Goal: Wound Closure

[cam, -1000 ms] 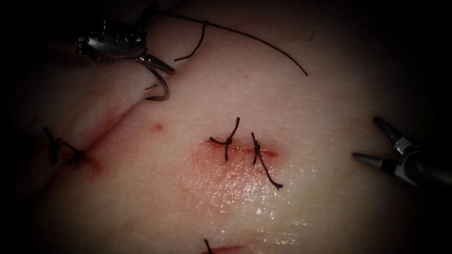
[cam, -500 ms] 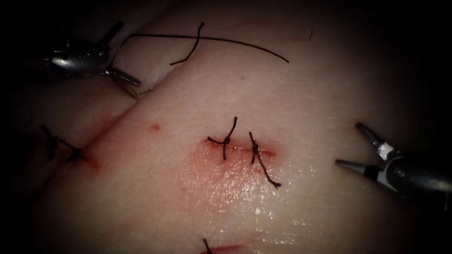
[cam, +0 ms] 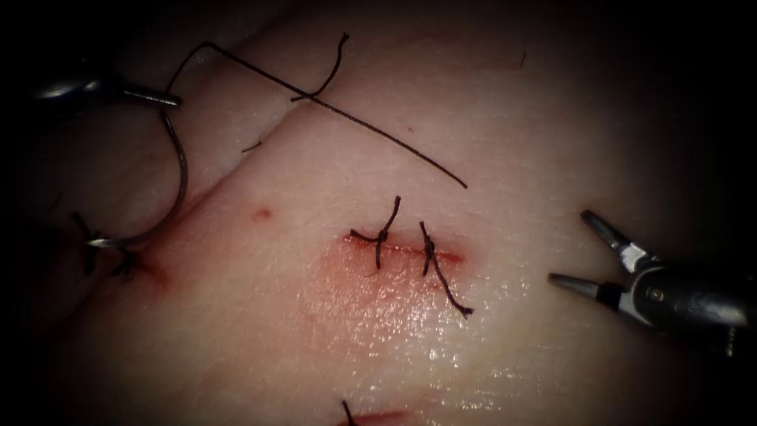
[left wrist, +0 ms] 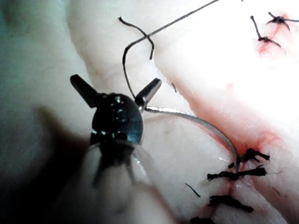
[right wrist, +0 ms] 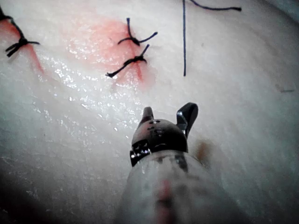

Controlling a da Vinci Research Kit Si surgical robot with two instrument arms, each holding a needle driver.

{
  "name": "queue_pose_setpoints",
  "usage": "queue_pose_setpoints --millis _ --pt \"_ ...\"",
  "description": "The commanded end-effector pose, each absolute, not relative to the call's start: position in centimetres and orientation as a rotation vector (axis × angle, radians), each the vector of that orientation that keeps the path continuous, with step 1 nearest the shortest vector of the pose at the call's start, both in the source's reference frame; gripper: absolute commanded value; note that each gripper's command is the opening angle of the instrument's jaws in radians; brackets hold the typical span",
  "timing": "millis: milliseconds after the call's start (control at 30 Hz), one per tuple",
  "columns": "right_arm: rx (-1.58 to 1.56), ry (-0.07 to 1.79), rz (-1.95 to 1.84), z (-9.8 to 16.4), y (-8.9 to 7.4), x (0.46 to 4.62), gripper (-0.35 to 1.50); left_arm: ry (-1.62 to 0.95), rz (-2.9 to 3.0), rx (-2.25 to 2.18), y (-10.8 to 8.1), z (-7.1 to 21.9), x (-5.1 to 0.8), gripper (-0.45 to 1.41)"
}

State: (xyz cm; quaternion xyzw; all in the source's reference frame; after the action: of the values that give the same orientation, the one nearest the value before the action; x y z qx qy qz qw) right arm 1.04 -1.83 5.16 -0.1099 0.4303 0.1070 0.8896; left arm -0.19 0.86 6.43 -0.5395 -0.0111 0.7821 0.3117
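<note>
The cut (cam: 406, 252) in the tissue (cam: 536, 142) is taken as the landmark; two knotted stitches are seen across it, and red fluid (cam: 355, 288) is spread just below it.

Far to the upper left of the cut, the left tool (left wrist: 117, 81) is found with its fingers (left wrist: 150, 89) spread wide and released. The needle (cam: 183, 173) is not clamped. Its thread end is laid against the base of one finger, and its curve is stretched over the tissue well left of the cut. Its tip is placed at an older stitched wound (cam: 118, 256) on that side. Whether the tip is in the tissue cannot be told.

Half a second ago the left tool was nearer the cut, and only a short part of the needle was seen at its fingers. Now the whole curve is shown.

The thread (cam: 355, 122) has been swung, so that its free end now lies closer to the cut, above and just right of it. A short cut end of thread (cam: 327, 75) is crossed by it farther up.

The right tool (cam: 569, 246), right of the cut, has been brought slightly closer to it. Its fingers are still parted and nothing is held.
</note>
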Motion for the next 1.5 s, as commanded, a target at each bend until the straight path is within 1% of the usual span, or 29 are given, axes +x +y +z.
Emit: queue_pose_setpoints --millis 33,100,200,333,433,600,633,700,733,767,800,1000,1100,1133,1200,1233,1500 --pt "-0.229 0.896 0.222 5.2 -1.8 1.1 1.3 0.007 2.013 -1.458 0.9 6.4 -0.22 1.15" --pt "-0.229 0.896 0.222 5.2 -1.8 1.1 1.3 0.054 1.932 -1.517 1.0 6.3 -0.2 1.13" --pt "-0.227 0.897 0.222 5.2 -1.8 1.1 1.3 0.038 1.834 -1.545 1.0 6.1 -0.23 1.13" --pt "-0.222 0.901 0.222 5.1 -1.8 1.07 1.28 0.027 1.829 -1.533 1.0 6.0 -0.31 1.15" --pt "-0.212 0.907 0.22 5.1 -1.7 1.02 1.25 0.034 1.889 -1.561 0.8 5.8 -0.48 1.13" --pt "-0.211 0.938 0.228 4.9 -1.7 0.92 1.14 0.031 2.14 -1.563 0.2 5.5 -1.15 0.96" --pt "-0.211 0.938 0.228 4.9 -1.7 0.92 1.14 0.031 2.14 -1.563 0.2 5.5 -1.15 0.96" --pt "-0.208 0.946 0.228 4.8 -1.7 0.94 1.11 0.044 2.259 -1.546 0.0 5.4 -1.48 0.96" --pt "-0.206 0.948 0.228 4.8 -1.8 0.96 1.09 0.071 2.354 -1.492 -0.2 5.4 -1.77 0.96" --pt "-0.206 0.948 0.228 4.8 -1.8 0.96 1.09 0.071 2.354 -1.492 -0.2 5.4 -1.77 0.96" --pt "-0.206 0.95 0.228 4.7 -1.8 0.98 1.09 0.12 2.443 -1.443 -0.4 5.4 -2.09 0.96" --pt "-0.208 0.949 0.227 4.8 -1.8 0.98 1.09 0.265 2.604 -1.352 -0.7 5.4 -2.82 0.96" --pt "-0.21 0.949 0.227 4.8 -1.8 0.98 1.09 0.295 2.629 -1.338 -0.8 5.5 -2.96 0.96" --pt "-0.213 0.95 0.228 4.8 -1.8 1.0 1.09 0.321 2.645 -1.321 -0.9 5.5 -3.09 0.96" --pt "-0.214 0.949 0.228 4.8 -1.8 1.0 1.09 0.336 2.657 -1.317 -0.9 5.6 -3.13 0.96" --pt "-0.215 0.949 0.228 4.8 -1.8 1.02 1.09 0.35 2.689 -1.283 -1.0 5.7 -3.23 0.89" --pt "-0.216 0.945 0.226 4.8 -1.8 1.08 1.09 0.357 2.796 -1.145 -1.1 6.0 -3.31 0.76"
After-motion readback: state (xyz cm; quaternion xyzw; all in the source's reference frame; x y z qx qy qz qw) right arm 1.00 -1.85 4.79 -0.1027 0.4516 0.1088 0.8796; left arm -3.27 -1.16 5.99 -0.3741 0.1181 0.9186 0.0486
